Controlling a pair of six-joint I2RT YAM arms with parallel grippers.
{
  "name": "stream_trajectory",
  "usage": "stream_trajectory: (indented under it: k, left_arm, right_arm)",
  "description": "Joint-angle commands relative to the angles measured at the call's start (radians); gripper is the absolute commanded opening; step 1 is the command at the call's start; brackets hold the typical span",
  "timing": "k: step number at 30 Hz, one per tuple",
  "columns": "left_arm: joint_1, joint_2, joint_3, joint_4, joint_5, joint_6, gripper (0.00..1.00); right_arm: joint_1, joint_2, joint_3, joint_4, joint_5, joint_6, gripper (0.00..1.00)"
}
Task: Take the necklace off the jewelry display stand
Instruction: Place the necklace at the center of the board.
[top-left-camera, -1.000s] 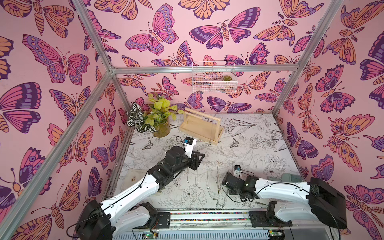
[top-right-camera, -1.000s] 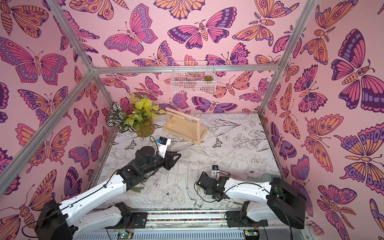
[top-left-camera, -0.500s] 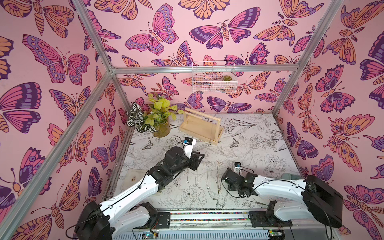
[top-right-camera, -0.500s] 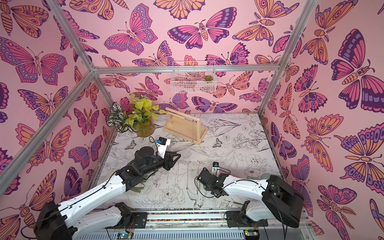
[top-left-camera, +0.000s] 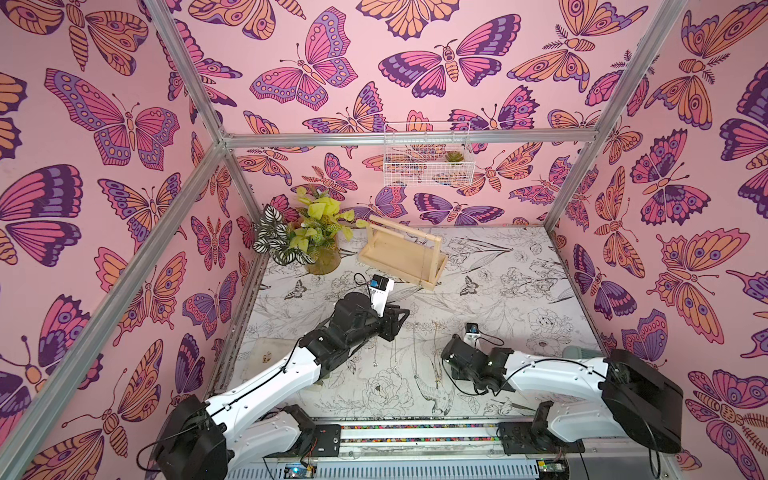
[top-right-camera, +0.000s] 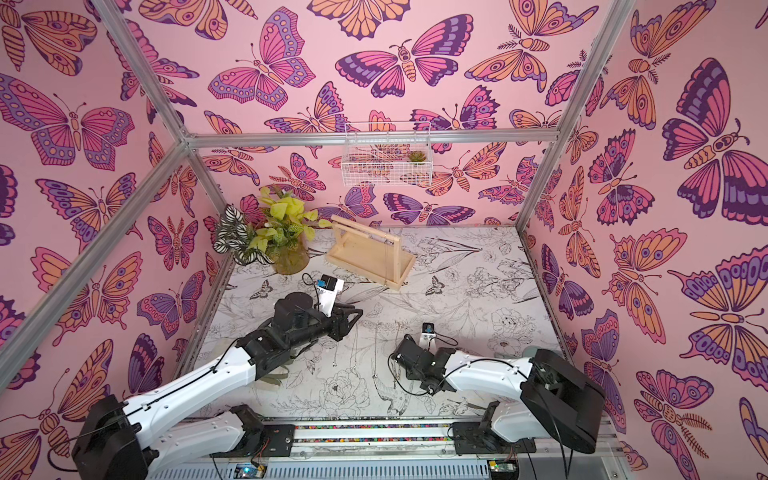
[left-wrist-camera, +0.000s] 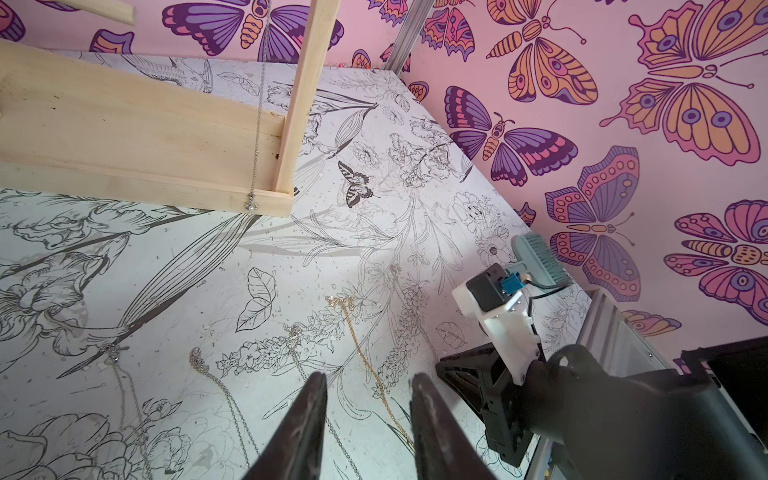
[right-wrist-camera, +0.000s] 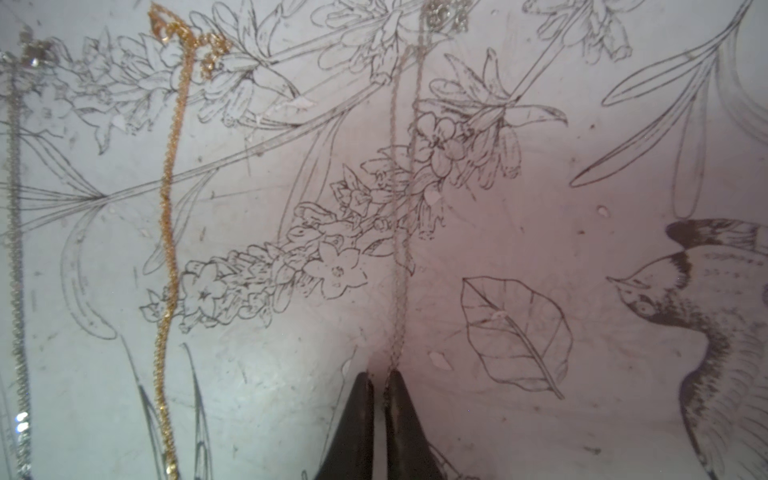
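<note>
The pale wooden jewelry display stand (top-left-camera: 401, 253) (top-right-camera: 370, 257) sits at the back of the table. One silver necklace (left-wrist-camera: 258, 124) with a small pendant hangs from its crossbar near an upright. Several other necklaces lie in rows on the flower-print table, among them a gold one (left-wrist-camera: 361, 345) (right-wrist-camera: 168, 208). My left gripper (top-left-camera: 401, 313) (left-wrist-camera: 368, 380) hovers open in front of the stand, with nothing between its fingers. My right gripper (top-left-camera: 444, 353) (right-wrist-camera: 380, 376) is low over the table, shut on the end of a thin silver chain (right-wrist-camera: 399, 208) that lies there.
A potted plant (top-left-camera: 307, 241) stands left of the stand. A white wire basket (top-left-camera: 428, 160) hangs on the back wall. A teal brush (left-wrist-camera: 536, 259) lies by the right wall. Pink butterfly walls close in three sides.
My right gripper's jaws have closed and the arm has slid a little toward the back of the table. The left arm has hardly moved.
</note>
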Motion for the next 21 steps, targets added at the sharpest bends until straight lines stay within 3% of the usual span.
stream_trajectory:
  k: [1,8,12,15,21]
  left_arm:
    - [-0.004,0.0,0.022,-0.004,-0.002,0.009,0.37]
    - [-0.004,-0.027,0.01,-0.005,-0.002,0.006,0.37]
    - [-0.004,-0.038,0.003,-0.005,-0.005,0.005,0.37]
    - [-0.004,-0.038,0.002,-0.005,-0.001,0.003,0.37]
    - [-0.004,-0.043,-0.003,-0.006,-0.006,0.003,0.37]
  right_arm:
    - [0.038,0.02,-0.045,-0.064,-0.051,0.054,0.14]
    - [0.047,-0.014,-0.056,-0.095,-0.028,0.079,0.15]
    - [0.046,-0.038,-0.051,-0.13,0.015,0.069,0.28]
    - [0.04,-0.03,-0.037,-0.156,0.036,0.06,0.32]
    - [0.041,-0.024,-0.065,-0.113,-0.007,0.074,0.24]
